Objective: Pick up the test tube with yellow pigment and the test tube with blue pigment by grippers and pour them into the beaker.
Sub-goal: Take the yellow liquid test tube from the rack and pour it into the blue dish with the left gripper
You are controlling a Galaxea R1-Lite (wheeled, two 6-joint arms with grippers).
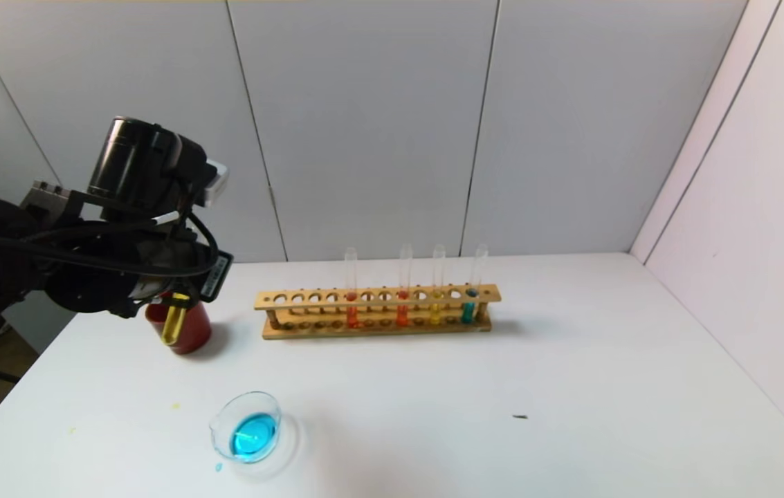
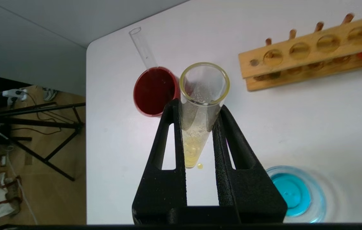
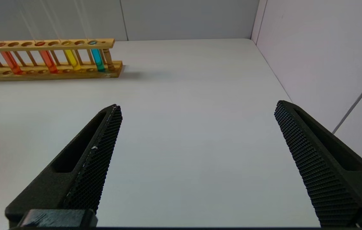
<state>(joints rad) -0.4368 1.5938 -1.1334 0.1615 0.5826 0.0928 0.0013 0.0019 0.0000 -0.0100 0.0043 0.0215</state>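
My left gripper [image 1: 174, 304] is shut on the test tube with yellow pigment [image 1: 171, 326] and holds it roughly upright above the table, in front of the dark red cup [image 1: 187, 332]. In the left wrist view the fingers [image 2: 174, 127] clamp the tube [image 2: 204, 92], with yellow liquid at its bottom. The beaker [image 1: 248, 434] holds blue liquid and stands on the table in front of the cup; it also shows in the left wrist view [image 2: 296, 195]. A second yellow tube [image 1: 436, 310] and a blue tube [image 1: 468, 306] stand in the wooden rack [image 1: 378, 315]. My right gripper [image 3: 196, 107] is open and empty over bare table.
An empty clear tube [image 2: 142, 48] leans in the red cup [image 2: 155, 91]. Two orange-red tubes [image 1: 352, 311] stand in the rack. Small yellow drops [image 1: 175, 406] lie on the table near the beaker. White walls close in the back and the right.
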